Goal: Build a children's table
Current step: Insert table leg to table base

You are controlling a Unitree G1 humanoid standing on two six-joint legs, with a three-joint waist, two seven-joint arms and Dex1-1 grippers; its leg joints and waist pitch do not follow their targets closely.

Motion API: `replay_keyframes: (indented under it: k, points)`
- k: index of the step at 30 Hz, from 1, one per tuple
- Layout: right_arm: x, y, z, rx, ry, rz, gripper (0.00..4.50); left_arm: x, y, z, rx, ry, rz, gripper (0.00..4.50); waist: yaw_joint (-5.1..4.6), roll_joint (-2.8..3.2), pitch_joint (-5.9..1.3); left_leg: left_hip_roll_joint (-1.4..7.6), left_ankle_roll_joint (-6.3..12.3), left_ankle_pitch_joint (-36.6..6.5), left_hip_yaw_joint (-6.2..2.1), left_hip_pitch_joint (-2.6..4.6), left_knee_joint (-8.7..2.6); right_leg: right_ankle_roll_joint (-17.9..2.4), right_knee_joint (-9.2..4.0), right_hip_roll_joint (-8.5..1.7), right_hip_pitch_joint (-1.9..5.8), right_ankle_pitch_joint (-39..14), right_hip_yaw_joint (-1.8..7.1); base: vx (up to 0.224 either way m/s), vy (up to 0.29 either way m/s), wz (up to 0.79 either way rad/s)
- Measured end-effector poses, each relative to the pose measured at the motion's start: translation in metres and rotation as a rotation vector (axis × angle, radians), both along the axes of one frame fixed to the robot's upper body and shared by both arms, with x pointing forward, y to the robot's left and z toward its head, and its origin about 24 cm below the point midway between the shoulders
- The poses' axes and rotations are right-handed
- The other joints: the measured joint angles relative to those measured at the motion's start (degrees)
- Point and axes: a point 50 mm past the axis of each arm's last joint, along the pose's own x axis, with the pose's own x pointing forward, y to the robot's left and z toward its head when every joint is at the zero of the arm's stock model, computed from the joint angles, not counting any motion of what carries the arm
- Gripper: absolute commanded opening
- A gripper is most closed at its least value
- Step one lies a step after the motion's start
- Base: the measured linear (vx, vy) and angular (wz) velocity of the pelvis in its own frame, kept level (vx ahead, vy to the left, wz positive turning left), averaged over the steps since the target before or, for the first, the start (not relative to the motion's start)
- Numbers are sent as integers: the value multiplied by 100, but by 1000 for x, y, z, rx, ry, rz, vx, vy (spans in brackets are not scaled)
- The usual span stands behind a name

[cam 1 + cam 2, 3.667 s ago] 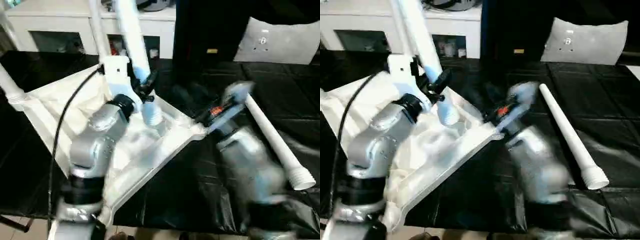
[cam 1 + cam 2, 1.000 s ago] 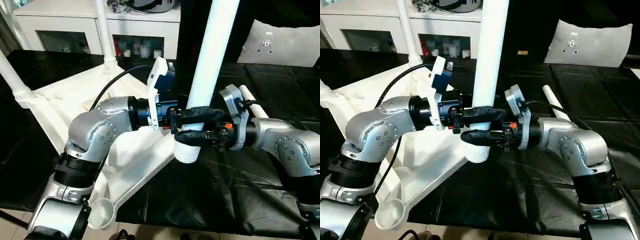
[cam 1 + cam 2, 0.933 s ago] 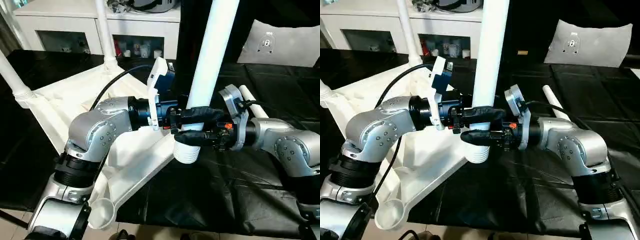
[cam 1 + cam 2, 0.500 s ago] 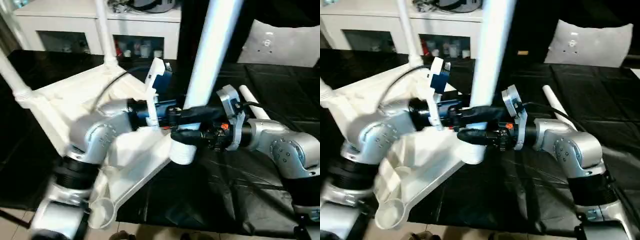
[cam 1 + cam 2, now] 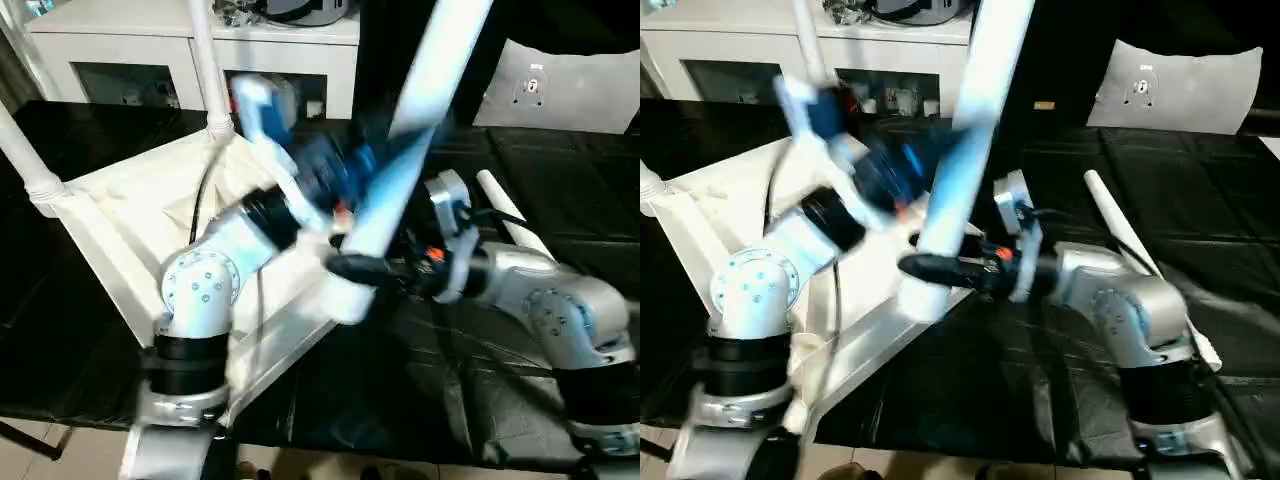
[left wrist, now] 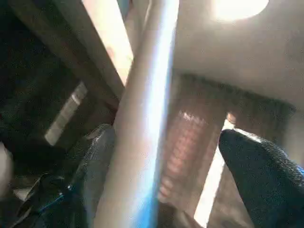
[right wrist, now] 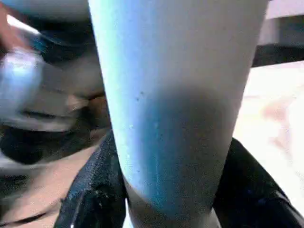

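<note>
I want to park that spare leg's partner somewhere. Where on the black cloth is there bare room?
Bare cloth lies along the near edge, between the tabletop and the right arm. More lies at the far right, beyond the loose leg. The middle is crowded: the right gripper clamps the tilted leg beside the left gripper.

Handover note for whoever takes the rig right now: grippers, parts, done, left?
Right gripper: shut on the leg in hand, near its flared end, leg tilted, over the near edge of the tabletop.
Left gripper: open; the leg passes between its fingers, against one and clear of the other.
Tabletop: upside down on the black cloth.
Done: two mounted legs stand at the far corners.
Spare leg: lying on the cloth, on the robot's right.
Left: seat the held leg in a free corner socket, then fetch and fit the spare one.
</note>
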Motion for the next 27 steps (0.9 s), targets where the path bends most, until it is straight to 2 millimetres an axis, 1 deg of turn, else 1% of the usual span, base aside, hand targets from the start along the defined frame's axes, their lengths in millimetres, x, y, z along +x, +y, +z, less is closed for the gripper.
replay_keyframes:
  k: [1, 2, 4, 6, 9, 11, 12, 14, 16, 18, 19, 22, 25, 27]
  points:
    - [1, -1, -3, -10, 3, -30, 192, 2, 3, 4, -1, -8, 45, 395, -2, 1, 0, -1, 0, 0, 0, 0, 0, 2, 0, 0, 0, -1, 0, 0, 0, 0]
    - [3, -1, -4, -29, -9, -73, 192, 5, 10, 6, 8, 2, 126, 395, -2, 2, 0, 0, 0, 0, -1, 0, 0, 2, -1, 0, 1, -1, 0, 0, 0, 0]
    - [6, -2, -2, -38, -44, -125, 192, 11, 20, 5, 33, 34, 254, 395, -16, 2, -1, -1, 0, 0, -1, 0, 0, 4, -5, 0, 0, -1, 0, 0, 0, 0]
    - [8, -2, 0, -44, -70, -167, 192, 23, 29, -2, 98, 111, 417, 395, -17, 2, -1, -1, 0, 0, -1, 0, 0, 6, -6, 0, 2, -1, -1, 0, 0, 0]
    - [8, -1, 0, -52, -84, -195, 192, 37, 38, -16, 204, 210, 575, 395, -14, 2, -1, 0, 0, 0, -4, -3, 0, 9, -9, 1, 1, -1, -3, 0, 0, 0]
    - [8, -1, -1, -60, -94, -217, 192, 44, 39, -26, 343, 222, 658, 395, 3, 1, -1, -1, 0, -1, -7, -7, 0, 10, -9, 1, 0, -2, -3, 0, 0, 0]
    - [8, 0, -2, -65, -102, -232, 192, 47, 36, -33, 452, 201, 684, 395, 9, 2, -1, -1, 1, -2, -8, -9, 0, 12, -9, 1, 0, -3, -3, 0, 0, 0]
    - [8, 2, -4, -84, -106, -240, 192, 47, 27, -41, 538, 186, 659, 395, 19, 2, -1, -2, 4, -4, -8, -17, 0, 12, -11, -1, -2, -3, -2, 0, 0, 0]
    - [8, 5, -5, -98, -121, -242, 192, 43, 14, -44, 567, 170, 588, 395, 31, 3, 0, -5, 8, -8, -7, -20, 0, 10, -12, -3, -2, -2, 1, 0, 0, 0]
    - [8, 7, -6, -111, -133, -245, 192, 33, -1, -42, 575, 118, 496, 395, 22, 6, 2, -5, 10, -10, -6, -20, 0, 6, -10, -4, -4, 0, 1, 0, 0, 0]
    - [8, 6, -5, -112, -139, -248, 192, 30, -4, -39, 569, 93, 466, 395, 15, 9, 3, -4, 9, -10, -5, -20, 0, 1, -7, -3, -5, 3, 1, 0, 0, 0]
    - [9, 4, -5, -127, -149, -265, 191, 23, -7, -32, 560, 40, 432, 395, -14, 23, -2, 0, 8, -9, -4, -8, -3, 2, 0, 0, -5, 3, 0, 0, 0, 0]
    - [9, 2, -9, -150, -149, -281, 190, 17, -6, -34, 581, 7, 403, 395, -42, 60, -7, -1, 7, -8, -4, -1, -3, 4, 1, 0, -3, 2, 1, 0, 0, 0]
    - [8, 1, -10, -157, -148, -290, 190, 16, -7, -35, 585, -2, 390, 395, -43, 63, -5, -1, 7, -8, -4, -2, -2, 4, 0, 0, -3, 2, 0, 0, 0, 0]
